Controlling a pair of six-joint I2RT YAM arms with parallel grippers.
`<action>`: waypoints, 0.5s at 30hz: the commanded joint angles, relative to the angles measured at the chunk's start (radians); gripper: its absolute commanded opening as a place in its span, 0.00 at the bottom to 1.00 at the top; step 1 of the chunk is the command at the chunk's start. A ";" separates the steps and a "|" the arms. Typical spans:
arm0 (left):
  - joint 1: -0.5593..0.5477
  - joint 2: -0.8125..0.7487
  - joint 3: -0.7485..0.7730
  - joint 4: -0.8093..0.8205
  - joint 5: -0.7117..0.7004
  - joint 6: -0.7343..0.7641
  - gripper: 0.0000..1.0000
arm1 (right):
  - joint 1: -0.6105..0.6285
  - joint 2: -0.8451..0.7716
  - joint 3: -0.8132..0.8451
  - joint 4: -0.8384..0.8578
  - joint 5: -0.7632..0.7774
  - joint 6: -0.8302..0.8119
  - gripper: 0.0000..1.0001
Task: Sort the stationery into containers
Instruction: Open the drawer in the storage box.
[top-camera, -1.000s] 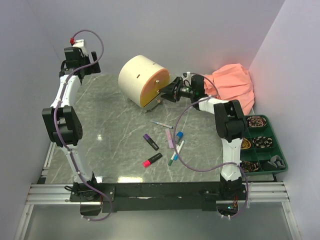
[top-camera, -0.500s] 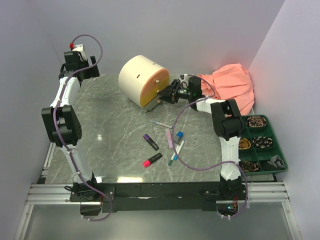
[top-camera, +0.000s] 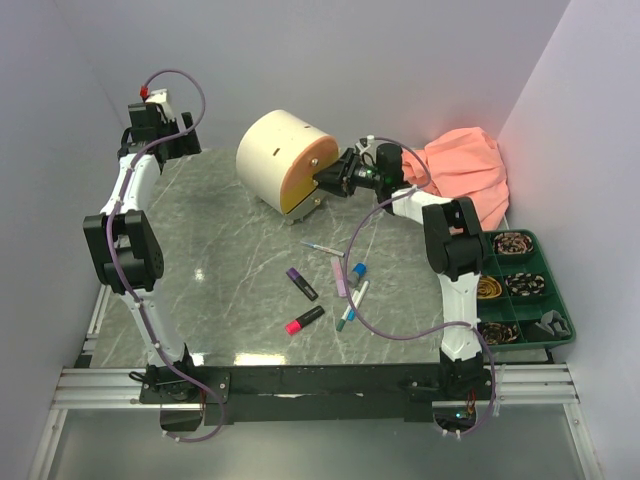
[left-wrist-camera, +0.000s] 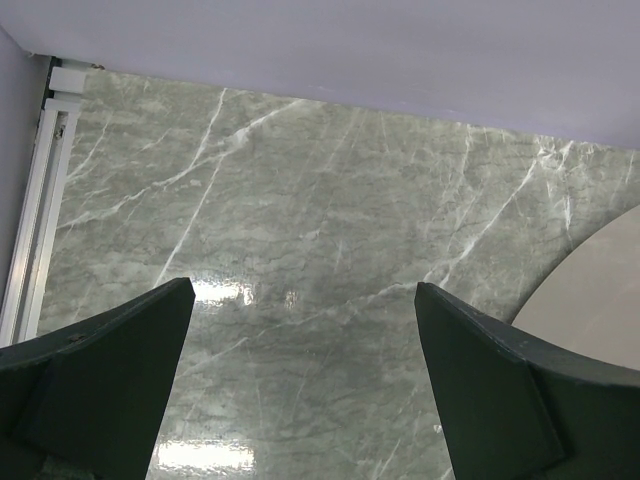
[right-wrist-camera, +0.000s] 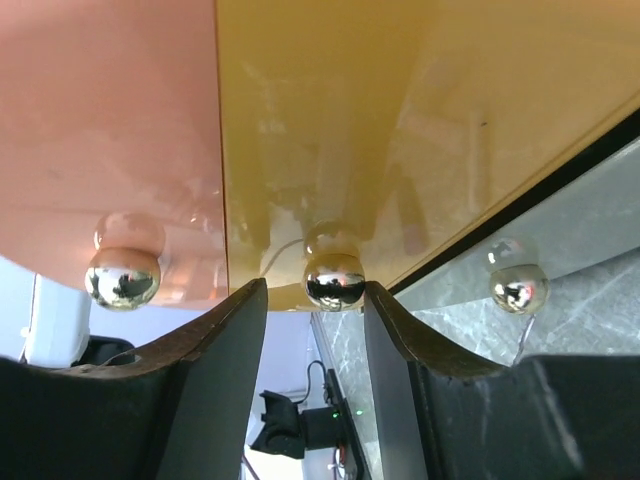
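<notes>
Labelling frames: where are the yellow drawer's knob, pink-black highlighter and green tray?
yellow drawer's knob (right-wrist-camera: 334, 280): right wrist, ball's centre
pink-black highlighter (top-camera: 309, 318): top external, black barrel
green tray (top-camera: 540, 342): top external, near rim

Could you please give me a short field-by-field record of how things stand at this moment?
Right gripper: open, jaws either side of the small chrome knob on the yellow drawer
Left gripper: open, empty, above the grey-green marble table
Container: cream drum-shaped mini cabinet, at the table's far side
Stationery: purple highlighter, pink-black highlighter, lilac marker and others, loose on the table
</notes>
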 joint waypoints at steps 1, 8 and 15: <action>0.001 -0.024 0.012 0.020 0.023 -0.016 0.99 | 0.009 0.020 0.073 0.004 0.015 -0.030 0.52; 0.001 -0.016 0.017 0.023 0.023 -0.016 0.99 | 0.023 0.018 0.054 0.007 0.015 -0.030 0.44; 0.001 -0.007 0.021 0.025 0.034 -0.023 0.99 | 0.018 0.003 0.024 0.014 0.014 -0.041 0.05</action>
